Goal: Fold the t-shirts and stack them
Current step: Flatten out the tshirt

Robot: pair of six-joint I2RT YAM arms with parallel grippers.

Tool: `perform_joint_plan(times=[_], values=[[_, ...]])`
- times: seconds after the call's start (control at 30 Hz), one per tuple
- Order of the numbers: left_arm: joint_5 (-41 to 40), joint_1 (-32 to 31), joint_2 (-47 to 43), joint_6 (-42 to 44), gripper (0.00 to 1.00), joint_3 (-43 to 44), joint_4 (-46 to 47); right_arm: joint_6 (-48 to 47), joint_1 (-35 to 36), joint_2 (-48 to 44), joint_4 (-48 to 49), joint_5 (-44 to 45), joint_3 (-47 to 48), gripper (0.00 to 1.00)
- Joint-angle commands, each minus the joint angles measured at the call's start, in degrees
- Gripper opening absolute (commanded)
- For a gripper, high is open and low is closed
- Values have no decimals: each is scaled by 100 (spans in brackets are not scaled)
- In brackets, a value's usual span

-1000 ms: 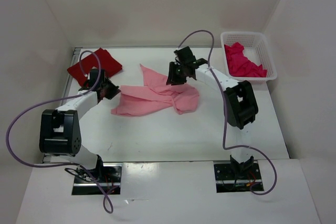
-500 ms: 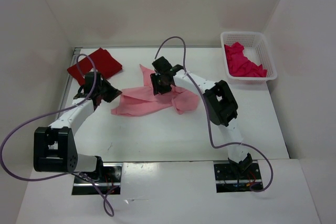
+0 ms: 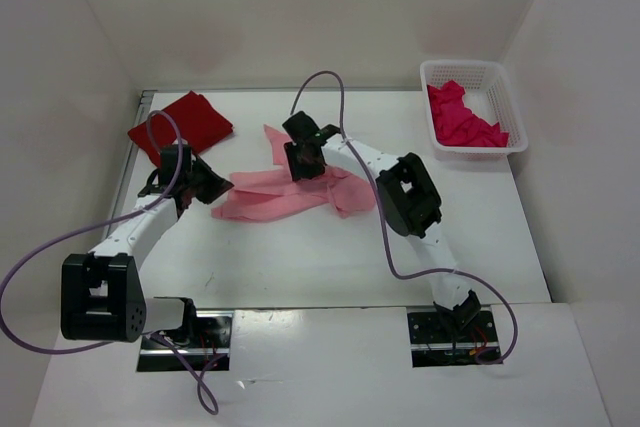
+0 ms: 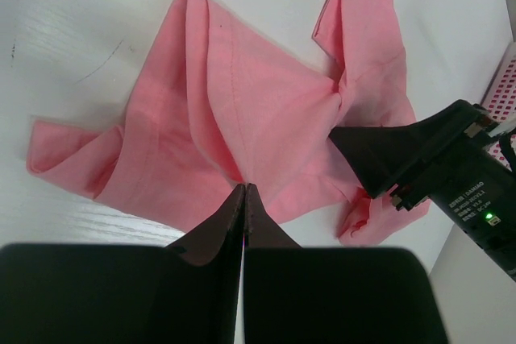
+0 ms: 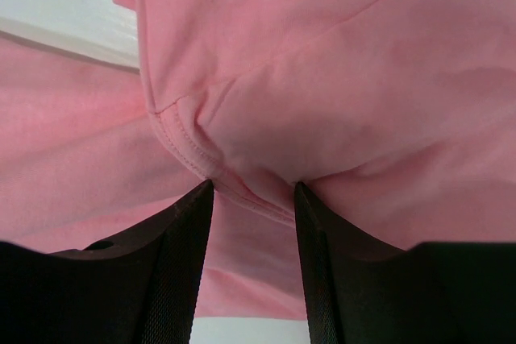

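On the white table (image 3: pixel 300 257), the right tool (image 5: pixel 251 187) straddles the pink t-shirt (image 4: pixel 242 102) mid-cloth; the closed left tool (image 4: pixel 243 188) meets its edge.

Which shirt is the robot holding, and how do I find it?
Look at the white table. In its middle lies the pink shirt, crumpled, pinched by the left gripper, with the right gripper open over it. It is the palest one: the red shirt lies folded at the far left corner, and the crimson shirt sits in the basket.
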Motion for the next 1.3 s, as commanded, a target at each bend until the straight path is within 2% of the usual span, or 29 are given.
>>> perform_joint_plan(times=[0.0, 0.13, 0.17, 0.3, 0.37, 0.47, 0.57, 0.63, 0.67, 0.83, 0.9, 0.93, 0.97, 1.07, 1.1, 1.17, 1.2, 1.23, 1.27], values=[[83, 36, -23, 173, 0, 7, 60, -42, 108, 27, -137, 61, 150, 51], [136, 36, 82, 173, 0, 59, 113, -102, 108, 27, -66, 288, 150, 52], [188, 36, 134, 173, 0, 120, 113, -103, 108, 27, -66, 428, 202, 48], [128, 36, 188, 173, 0, 253, 113, -33, 108, 186, -119, 683, 491, 7], [127, 36, 188, 234, 0, 402, 60, -32, 108, 125, -197, 842, 702, 1], [48, 36, 319, 287, 0, 735, 60, -32, 47, -226, -417, 1387, 1010, 1], [-13, 36, 618, 435, 0, 1385, -1, 20, -295, -796, -532, 1397, 1143, 1], [-92, 36, 671, 559, 0, 1745, -133, 90, -594, -1140, -532, 1055, 1143, 1], [-93, 184, 671, 620, 0, 1956, -133, 91, -996, -1455, -419, 854, 1003, 1], [153, 809, 400, 621, 0, 1950, -256, 599, -2378, -1582, -155, -534, 486, 2], [153, 993, 276, 691, 0, 1748, -317, 732, -2800, -1468, 143, -599, 247, 12], [206, 994, 171, 691, 0, 1643, -318, 784, -2906, -1467, 145, -599, 177, 26], [206, 1055, 118, 691, 0, 1554, -318, 785, -2976, -1371, 145, -486, 176, 32], [259, 1109, 64, 691, 0, 1273, -318, 522, -2960, -1580, -93, -335, 28, 45], [259, 1109, 4, 691, 0, 1272, -318, 460, -2768, -1920, -93, -248, -130, 47], [259, 1109, 3, 691, 0, 1202, -265, 512, -2539, -2326, 135, -325, -841, 48], [329, 1109, -49, 639, 0, 1115, -196, 513, -2268, -2485, 188, -396, -1061, 45], [381, 1109, -50, 638, 0, 1045, -195, 513, -2109, -2669, 241, -492, -1420, 37], [382, 1109, -50, 638, 0, 1044, -134, 513, -1950, -2723, 241, -711, -1580, 21]])
